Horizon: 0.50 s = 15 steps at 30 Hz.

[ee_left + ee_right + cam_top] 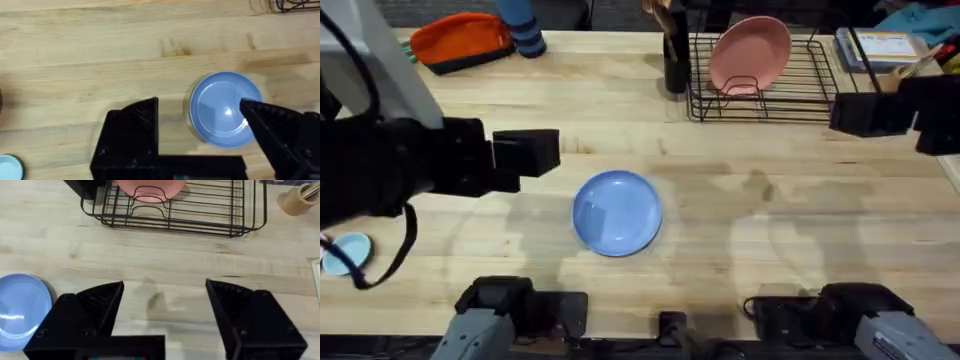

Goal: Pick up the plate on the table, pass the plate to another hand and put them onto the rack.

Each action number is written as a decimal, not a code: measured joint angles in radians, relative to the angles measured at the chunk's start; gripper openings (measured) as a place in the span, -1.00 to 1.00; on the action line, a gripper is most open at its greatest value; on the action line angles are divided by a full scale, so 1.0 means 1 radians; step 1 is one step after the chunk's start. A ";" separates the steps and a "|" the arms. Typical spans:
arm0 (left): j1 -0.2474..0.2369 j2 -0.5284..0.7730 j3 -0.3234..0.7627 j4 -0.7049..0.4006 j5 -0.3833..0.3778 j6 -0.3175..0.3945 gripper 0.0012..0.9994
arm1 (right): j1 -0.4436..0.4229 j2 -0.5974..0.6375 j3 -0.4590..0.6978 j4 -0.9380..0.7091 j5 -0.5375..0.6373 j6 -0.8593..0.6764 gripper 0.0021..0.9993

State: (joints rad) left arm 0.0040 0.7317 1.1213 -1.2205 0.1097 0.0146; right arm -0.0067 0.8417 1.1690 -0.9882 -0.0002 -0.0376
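table (770, 230): light wood planks | rack (790, 85): far side, pink plate (750, 52) upright in it | blue plate (617, 212): flat mid-table, untouched | left gripper (200, 125): wide, above plate | right gripper (165, 310): wide, empty, near rack

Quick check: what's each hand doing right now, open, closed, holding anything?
Left hand: open, empty, above the blue plate.
Right hand: open, empty, over bare table.

Bright, even light falls from above on my tabletop (790, 230). Soft grey shadows lie under my raised arms. The plate (617, 212) shows white glare spots. My left arm looms dark and blurred under the overhead camera.
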 joint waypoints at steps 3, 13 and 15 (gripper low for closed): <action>0.000 0.034 0.000 0.000 0.001 0.007 0.99 | 0.000 0.000 0.000 0.000 0.000 0.000 0.99; -0.001 0.270 0.000 0.013 0.024 0.013 0.99 | 0.000 0.000 0.000 0.000 0.000 0.000 0.99; -0.011 0.301 0.000 0.016 0.026 0.017 0.99 | 0.000 0.000 0.000 0.000 0.000 0.000 0.99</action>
State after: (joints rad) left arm -0.0070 1.0326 1.1213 -1.2041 0.1356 0.0319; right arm -0.0067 0.8417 1.1690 -0.9884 -0.0002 -0.0377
